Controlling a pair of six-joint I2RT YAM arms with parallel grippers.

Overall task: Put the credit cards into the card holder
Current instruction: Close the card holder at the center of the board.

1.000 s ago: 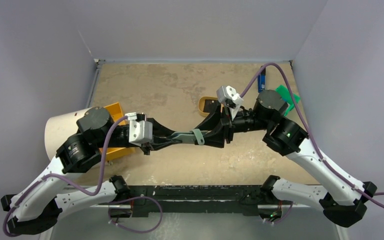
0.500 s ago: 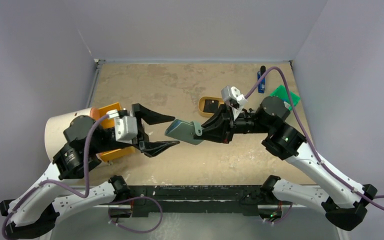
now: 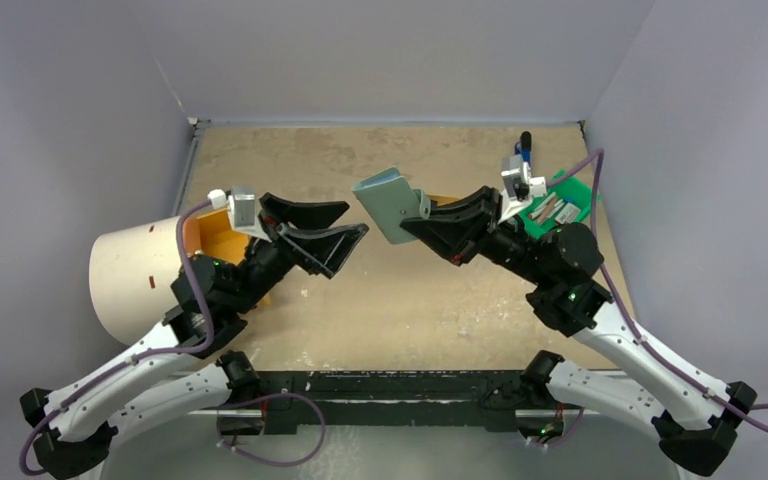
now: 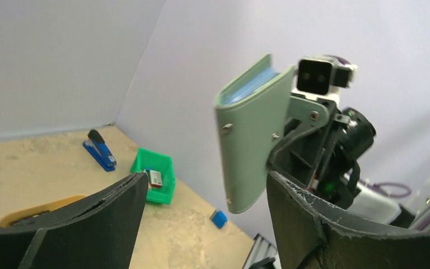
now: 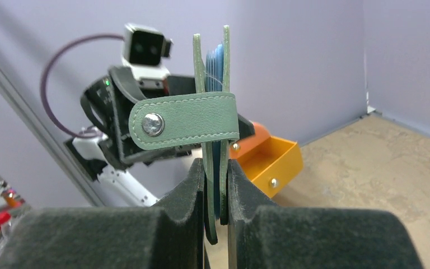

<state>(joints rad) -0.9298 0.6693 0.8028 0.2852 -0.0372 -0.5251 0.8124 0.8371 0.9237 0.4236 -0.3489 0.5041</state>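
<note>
Right wrist view showed the right gripper [image 5: 215, 174] clamped on the card holder [image 5: 185, 120] at its lower edge, holding it upright in the air over the table's [image 3: 360, 300] middle, with blue plastic sleeves between its flaps. The left gripper [image 3: 353, 220] gaped wide and empty. So thin a pinch might let the holder swivel or slip. The table was mottled tan, the walls [image 3: 400, 60] lavender.

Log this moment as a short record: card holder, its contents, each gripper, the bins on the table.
card holder: sage-green, held in the air above the table
contents: blue plastic sleeves show between its flaps
right gripper: shut on one edge of the card holder
left gripper: open, empty, facing the holder, apart from it
bins: green bin at far right, orange bin at left
</note>
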